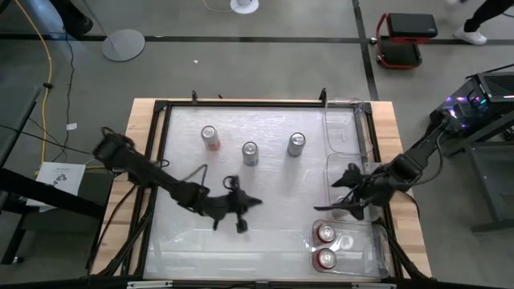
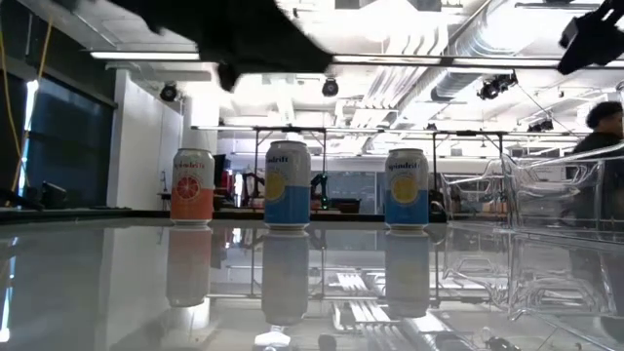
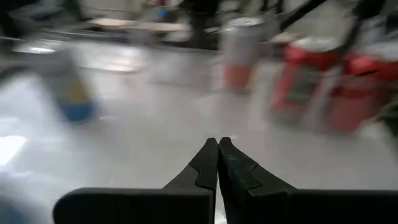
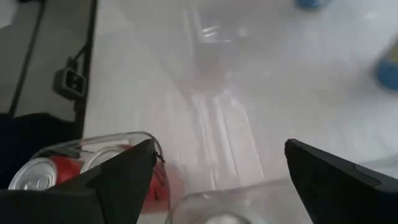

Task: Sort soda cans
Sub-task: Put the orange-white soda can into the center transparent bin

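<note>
Three soda cans stand upright on the table's far half: one with an orange-red band (image 1: 210,138) (image 2: 192,185) and two with blue and yellow (image 1: 250,152) (image 2: 287,183), (image 1: 296,144) (image 2: 407,187). Two more cans (image 1: 325,234) stand in a clear bin (image 1: 373,241) at the near right; the red ones show in the right wrist view (image 4: 50,171). My left gripper (image 1: 254,201) (image 3: 217,155) is shut and empty above the table's middle, nearer than the three cans. My right gripper (image 1: 340,193) (image 4: 217,168) hangs open and empty just beyond the bin with the cans.
A second clear bin (image 1: 345,128) (image 2: 546,214) stands at the far right, beyond the one with cans. A dark frame (image 1: 241,103) borders the glossy table top. Bare table lies at the near left (image 1: 185,241). A person (image 2: 600,132) is in the room behind.
</note>
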`<action>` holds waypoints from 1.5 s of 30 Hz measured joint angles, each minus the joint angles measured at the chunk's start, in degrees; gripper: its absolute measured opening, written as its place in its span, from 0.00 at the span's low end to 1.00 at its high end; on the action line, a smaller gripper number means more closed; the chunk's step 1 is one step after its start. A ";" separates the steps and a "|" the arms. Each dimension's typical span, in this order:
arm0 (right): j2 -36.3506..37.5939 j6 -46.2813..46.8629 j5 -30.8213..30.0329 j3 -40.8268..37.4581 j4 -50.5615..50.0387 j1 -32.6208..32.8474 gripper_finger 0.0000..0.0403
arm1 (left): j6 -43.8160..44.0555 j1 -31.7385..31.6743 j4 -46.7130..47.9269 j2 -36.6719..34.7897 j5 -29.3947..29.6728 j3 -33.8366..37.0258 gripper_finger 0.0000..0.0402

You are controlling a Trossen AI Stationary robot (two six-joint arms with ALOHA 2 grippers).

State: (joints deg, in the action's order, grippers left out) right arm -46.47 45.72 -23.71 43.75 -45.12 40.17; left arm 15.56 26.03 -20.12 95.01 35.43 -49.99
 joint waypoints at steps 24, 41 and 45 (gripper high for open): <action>-0.05 -18.78 7.70 -3.52 13.27 -10.91 0.86 | 20.20 -37.50 53.95 -32.25 0.78 5.22 0.86; -0.05 -17.21 8.25 -3.52 13.05 -10.89 0.86 | 15.81 -43.32 53.27 -17.75 -6.77 5.22 0.94; -0.05 -17.15 8.89 -3.52 13.05 -10.89 0.86 | 15.22 -41.74 53.45 -17.67 -7.12 5.22 0.89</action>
State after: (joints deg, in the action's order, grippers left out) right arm -46.52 28.58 -14.83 40.23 -32.08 29.28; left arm 30.77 -15.71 33.32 77.34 28.32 -44.77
